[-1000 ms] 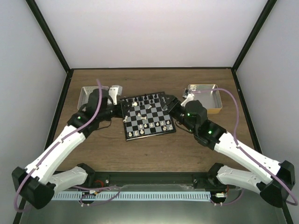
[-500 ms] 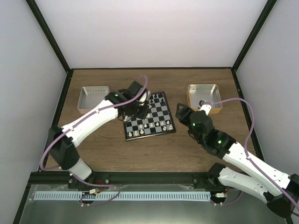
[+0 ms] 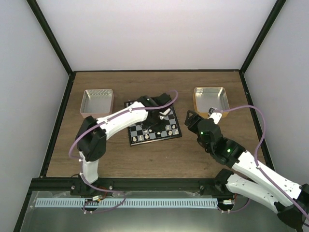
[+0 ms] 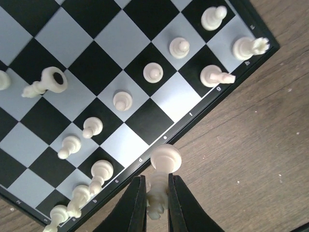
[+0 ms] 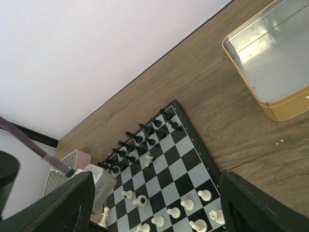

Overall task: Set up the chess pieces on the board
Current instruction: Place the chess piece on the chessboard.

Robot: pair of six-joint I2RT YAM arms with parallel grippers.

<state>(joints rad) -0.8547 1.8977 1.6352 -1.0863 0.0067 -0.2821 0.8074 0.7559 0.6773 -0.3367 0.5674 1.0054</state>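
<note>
Your left end effector [image 4: 156, 181] is closed narrow on a cream-white chess piece [image 4: 165, 158]. It is pinched between the two fingers, with its rounded end sticking out past the tips. In the left wrist view that end hangs over the dark border of the board [image 4: 145, 122], by the letters d and e, so it is at White's edge and not on a square. The piece's long axis runs along the fingers, pointing toward the board.

The back-rank squares just beyond it, d, e and f, are bare. The squares to either side carry pieces, and a row of pawns [image 4: 122, 100] stands behind. I judge the coming move to be a short advance inward onto one of those bare squares. I can't tell which piece it is, so check where it belongs.

Your right end effector [image 3: 189, 117] is spread wide and holds nothing. It sits off the board's right edge over the wooden surface [image 3: 145, 159], near the gold tray [image 3: 208, 99]. The left arm is the nearer one.

Only the right wrist view shows the black pieces [image 5: 140, 137] in two rows on the far side, with a stray white piece [image 5: 148, 158] just in front of them. Both wrist views show a toppled piece [image 4: 48, 81] lying on its side, hollow base showing.
</note>
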